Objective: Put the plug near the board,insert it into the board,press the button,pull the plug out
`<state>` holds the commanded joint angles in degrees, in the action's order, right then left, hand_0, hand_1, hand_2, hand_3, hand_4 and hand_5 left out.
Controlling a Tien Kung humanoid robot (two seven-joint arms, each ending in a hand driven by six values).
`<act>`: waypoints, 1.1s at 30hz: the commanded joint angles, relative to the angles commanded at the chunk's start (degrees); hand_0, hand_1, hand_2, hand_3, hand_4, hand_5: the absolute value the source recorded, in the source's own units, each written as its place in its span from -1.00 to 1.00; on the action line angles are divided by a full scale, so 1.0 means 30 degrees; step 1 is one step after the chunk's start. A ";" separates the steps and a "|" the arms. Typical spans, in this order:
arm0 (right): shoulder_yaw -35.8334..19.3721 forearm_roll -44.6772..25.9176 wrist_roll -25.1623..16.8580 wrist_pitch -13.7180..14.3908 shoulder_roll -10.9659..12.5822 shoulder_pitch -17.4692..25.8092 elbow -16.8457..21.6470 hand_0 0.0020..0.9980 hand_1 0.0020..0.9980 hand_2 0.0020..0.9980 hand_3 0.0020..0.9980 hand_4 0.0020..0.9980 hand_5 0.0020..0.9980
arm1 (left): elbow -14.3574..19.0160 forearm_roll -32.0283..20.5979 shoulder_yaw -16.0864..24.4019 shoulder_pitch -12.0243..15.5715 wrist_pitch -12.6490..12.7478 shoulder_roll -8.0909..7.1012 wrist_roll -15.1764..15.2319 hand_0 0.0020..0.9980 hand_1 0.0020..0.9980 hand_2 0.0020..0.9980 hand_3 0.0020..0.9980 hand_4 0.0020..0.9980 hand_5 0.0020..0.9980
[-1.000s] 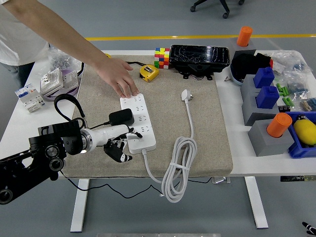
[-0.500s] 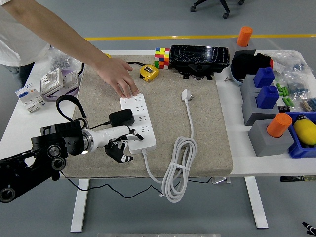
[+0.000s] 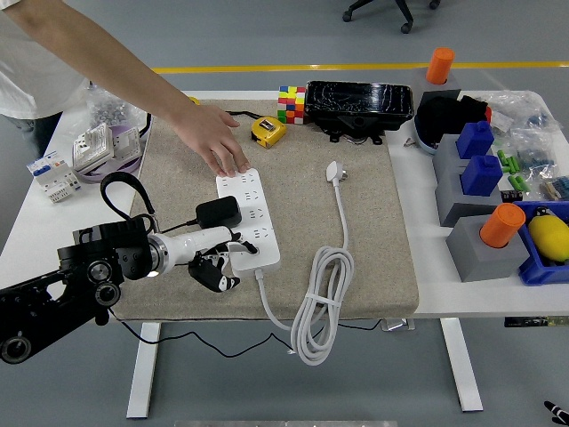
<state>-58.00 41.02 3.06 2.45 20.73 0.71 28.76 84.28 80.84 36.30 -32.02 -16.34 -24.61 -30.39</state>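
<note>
One view only, head camera. White power strip lay on the grey mat toward the table's near-left part, running from mid-mat toward the near edge. Black plug sat against the strip's left side; whether its prongs were seated couldn't be told. Left hand came in from the lower left, index finger stretched out over the strip's near end, other fingers curled under, gripping nothing visible. Strip's own white cable looped over the table's near edge, its white plug lying free mid-mat. Person's hand reached from the far-left corner, fingertips pressed on the strip's far end. Yellow tape measure and colour cube sat by the far edge.
</note>
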 joint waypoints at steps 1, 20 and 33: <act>-0.0013 0.0005 -0.0004 0.0005 -0.0002 0.0009 0.0008 0.31 0.32 0.32 0.11 0.82 0.01 | 0.0030 0.0106 0.0063 0.0033 -0.0020 0.0008 -0.0042 -0.77 -0.90 -0.70 0.69 0.26 -1.00; -0.0159 0.0029 -0.0010 0.0009 -0.0181 0.0166 -0.0041 0.31 0.32 0.32 0.11 0.82 0.01 | -0.0152 -0.0653 0.3164 0.1510 0.6923 0.0255 0.7349 -0.50 -0.64 -0.33 0.16 0.71 -0.94; -0.0296 -0.0005 -0.0001 0.0015 -0.0314 0.0272 -0.0098 0.31 0.32 0.32 0.11 0.82 0.01 | -0.3037 0.3403 0.1985 0.0629 0.9364 0.1282 0.6992 0.58 0.67 0.67 0.70 1.00 -0.29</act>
<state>-58.89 41.00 3.05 2.50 19.79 1.52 28.46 75.17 91.04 42.25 -30.13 11.75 -20.76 -9.41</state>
